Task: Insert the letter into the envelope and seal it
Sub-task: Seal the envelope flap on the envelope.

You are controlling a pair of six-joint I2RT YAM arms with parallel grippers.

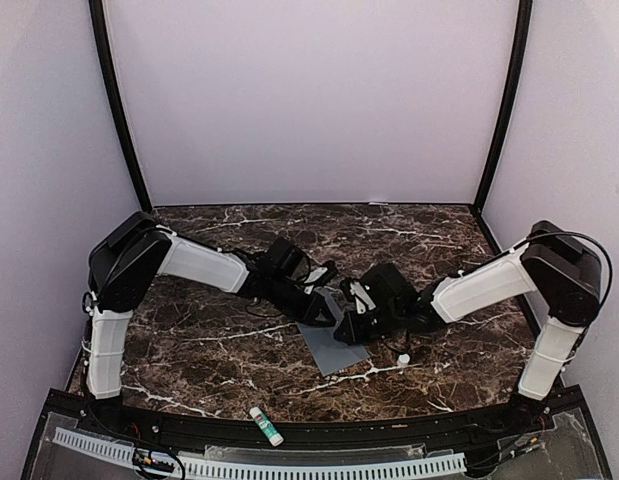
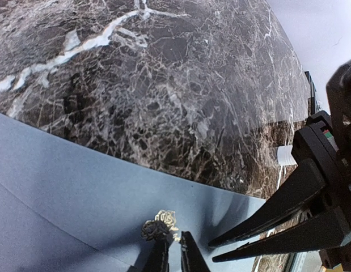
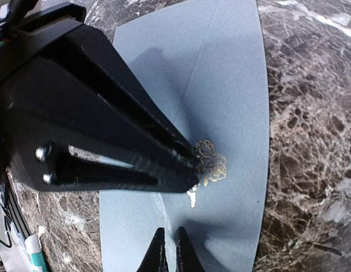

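Sealing seems in hand: the left end effector [image 2: 174,245] and right end effector [image 3: 168,241], both clenched empty, are sitting tip-to-tip at the gold rose sticker [image 3: 212,161] on the envelope [image 1: 334,350] lying on the desk [image 1: 219,350], letter unseen, presumably inside; next calls for firm pressing there.

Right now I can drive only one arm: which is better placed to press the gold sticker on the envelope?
Left. The left gripper has its tips at the gold sticker; the right gripper ends just short of it.
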